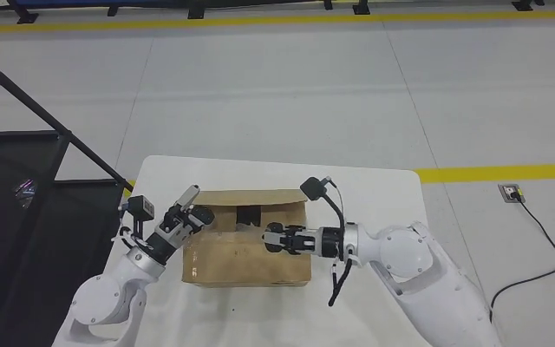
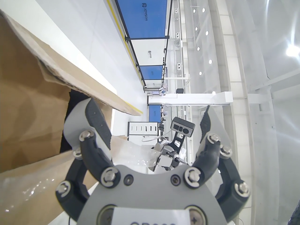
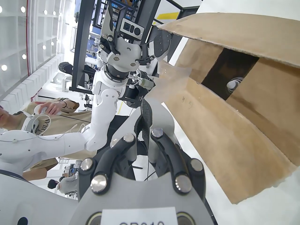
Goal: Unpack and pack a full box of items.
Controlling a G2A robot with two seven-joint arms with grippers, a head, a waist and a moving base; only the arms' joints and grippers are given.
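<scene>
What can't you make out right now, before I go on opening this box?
Contents of the cardboard box: top view, flaps cover them; right wrist view, the dark gap shows one whitish round item, too little to name.
Whether the right pincer holds the clear film: right wrist view, its tips are edge-on.

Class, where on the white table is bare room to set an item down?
Free: the strip between the brown cardboard box and the far edge of the white table, and the strip along its near edge. Crowded: over the box, at the left tool and right tool.
</scene>
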